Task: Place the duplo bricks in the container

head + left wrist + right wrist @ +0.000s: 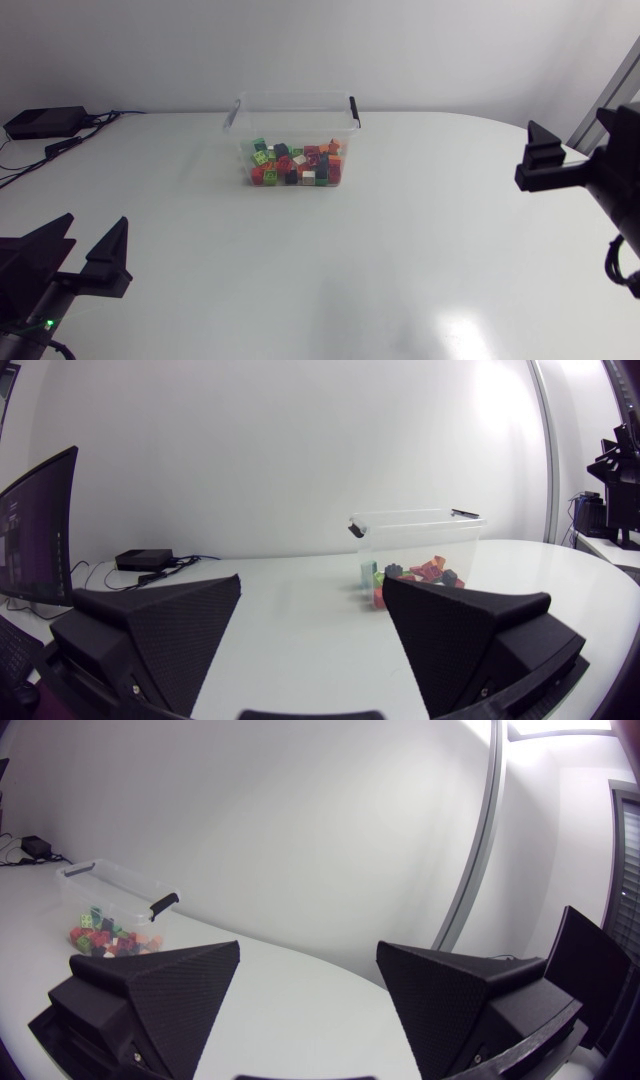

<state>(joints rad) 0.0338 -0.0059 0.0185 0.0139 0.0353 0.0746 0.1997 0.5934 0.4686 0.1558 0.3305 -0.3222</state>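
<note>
Two end effectors stand at opposite sides of the white worktop (400, 270), both well apart from the task's things. Our left end effector (96, 222) is at the near left corner in the head view, its two wedge-shaped fingers spread wide with bare worktop between them. Our right end effector (309, 948) is at the right edge, farther back; its fingers are also spread wide and hold nothing.

Toward the far side of the worktop, a little left of the middle, stands the container (245, 125), a clear plastic box with no lid on it and a black latch (353, 108) at its end. Inside it, heaped on the bottom, lie the duplo bricks (295, 163): we make out green, red, orange, dark blue and pale ones, too jumbled to count.

From the left wrist view the container is ahead of the open fingers, off toward the right finger. From the right wrist view it is far off, beyond the left finger.

At the far left corner of the worktop a small black box (42, 122) lies with cables (70, 143) running from it.
</note>
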